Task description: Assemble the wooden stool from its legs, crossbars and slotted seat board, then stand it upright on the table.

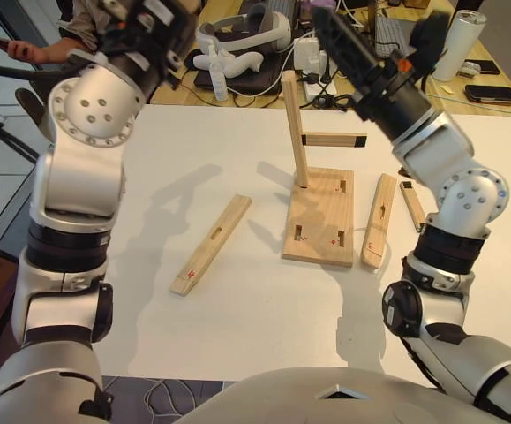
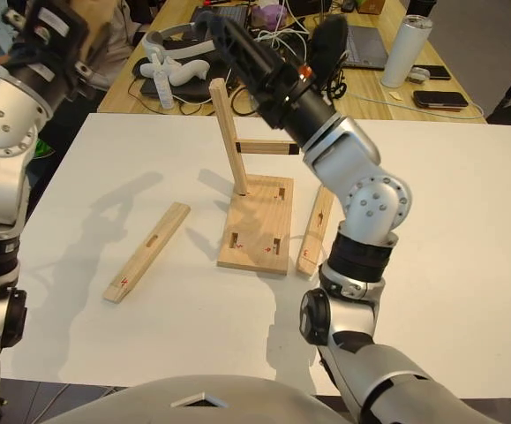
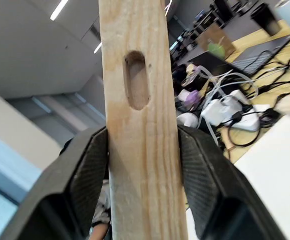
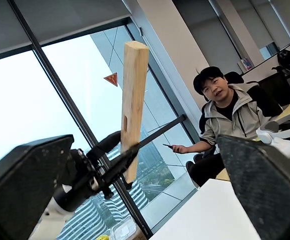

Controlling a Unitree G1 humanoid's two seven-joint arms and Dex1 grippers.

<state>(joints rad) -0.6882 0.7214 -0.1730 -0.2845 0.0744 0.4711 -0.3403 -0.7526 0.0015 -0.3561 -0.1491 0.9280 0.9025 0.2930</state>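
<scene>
Left hand [image 3: 140, 142] first, from its own wrist: it's clamped tight on the held leg [image 3: 139, 75], a flat stick of pale wood with fine lengthwise grain and one smooth oval slot in its face. The two black fingers [image 3: 87, 170] press finely dimpled pads against its narrow edges. Over to the right wrist view, and the right hand [image 4: 145, 145] is spread wide apart, its blocky black fingers [image 4: 27, 185] showing that same gritty pad texture. Between them, farther off, there's the held leg again, upright in the other hand, square-cut at the top with the slot lower down. Now the head view: on the white bench [image 1: 237, 336] lies the seat board [image 1: 321, 221], a flat rectangular plank with small rectangular slots near its corners and little red marks beside them. One upright leg [image 1: 295, 132] stands in the far-left slot, leaning a touch. A crossbar [image 1: 330, 140] sticks out level from its side toward the right, dark at its free end. A loose leg [image 1: 211, 245] lies flat well left of the board, slotted, red-marked near its near end. Another leg [image 1: 379, 221] lies just beside the board's right edge, and a short bar [image 1: 411, 205] lies just beyond it, partly behind the right arm.
</scene>
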